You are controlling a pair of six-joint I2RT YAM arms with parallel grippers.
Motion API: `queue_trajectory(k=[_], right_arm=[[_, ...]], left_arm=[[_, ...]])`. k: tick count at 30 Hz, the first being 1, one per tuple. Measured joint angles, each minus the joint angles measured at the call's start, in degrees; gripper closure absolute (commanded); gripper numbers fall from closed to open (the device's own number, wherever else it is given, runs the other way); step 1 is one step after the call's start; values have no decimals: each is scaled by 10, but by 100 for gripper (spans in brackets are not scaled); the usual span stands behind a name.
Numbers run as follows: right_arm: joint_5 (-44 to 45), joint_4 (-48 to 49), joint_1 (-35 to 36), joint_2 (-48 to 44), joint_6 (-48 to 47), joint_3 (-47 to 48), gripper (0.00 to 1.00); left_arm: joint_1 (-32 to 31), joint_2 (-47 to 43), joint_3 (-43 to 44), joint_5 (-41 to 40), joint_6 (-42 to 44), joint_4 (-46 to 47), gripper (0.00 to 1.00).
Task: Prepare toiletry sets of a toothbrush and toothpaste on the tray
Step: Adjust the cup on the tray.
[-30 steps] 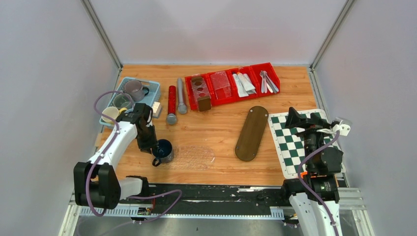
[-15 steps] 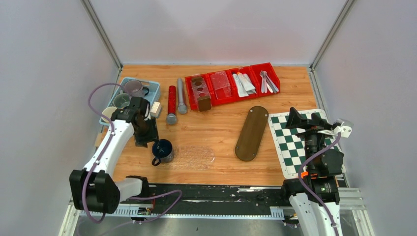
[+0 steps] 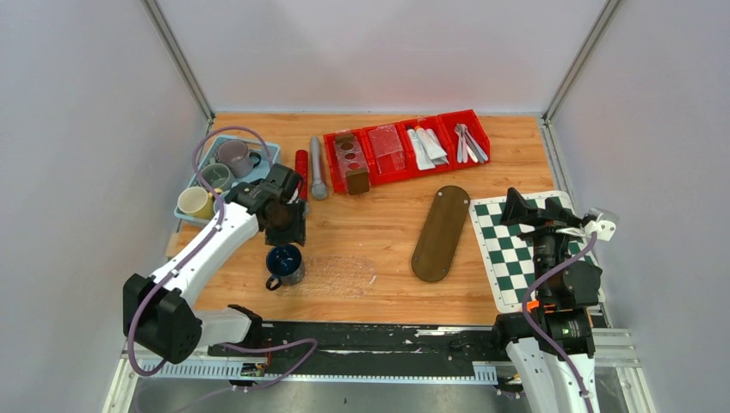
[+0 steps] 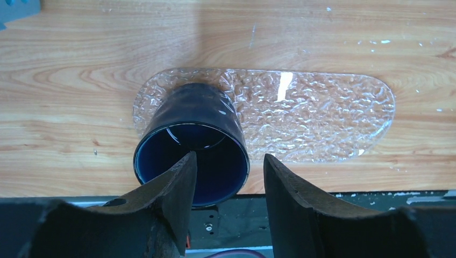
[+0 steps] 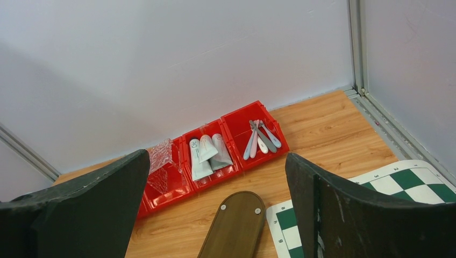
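Several toothbrushes (image 3: 470, 143) lie in the rightmost red bin at the back and also show in the right wrist view (image 5: 259, 137). Toothpaste tubes (image 3: 427, 146) lie in the bin to their left (image 5: 207, 153). A clear textured tray (image 3: 340, 274) lies at the front, with a dark blue mug (image 3: 285, 263) standing on its left end (image 4: 191, 142). My left gripper (image 3: 284, 225) is open and empty, above and just behind the mug (image 4: 228, 158). My right gripper (image 3: 516, 206) is open and empty, raised over the checkerboard mat (image 5: 216, 161).
A brown oval wooden board (image 3: 441, 232) lies right of centre. A checkerboard mat (image 3: 508, 249) lies at the right. A light blue bin (image 3: 269, 148) holding mugs stands at the back left. A red cylinder (image 3: 301, 165), a grey cylinder (image 3: 318, 168) and a brown block with holes (image 3: 351, 162) lie at the back.
My left gripper has left the blue mug's rim, drawn back and swung right. The mug stays on the clear tray. The right arm has not moved.
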Motion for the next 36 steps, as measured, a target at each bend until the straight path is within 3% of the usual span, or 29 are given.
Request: queue_trajectory(k=[6,16,36], right_arm=[[1,0,0,-5,0,0,0],[4,0,0,-7,0,0,0],[4,0,0,-12,0,0,0]], left_arm=[[-2,7,-47,-12,-27,38,53],[-2,12,-89,-10,-66,72,100],[-2,-68,-113,-19,-216,40,100]])
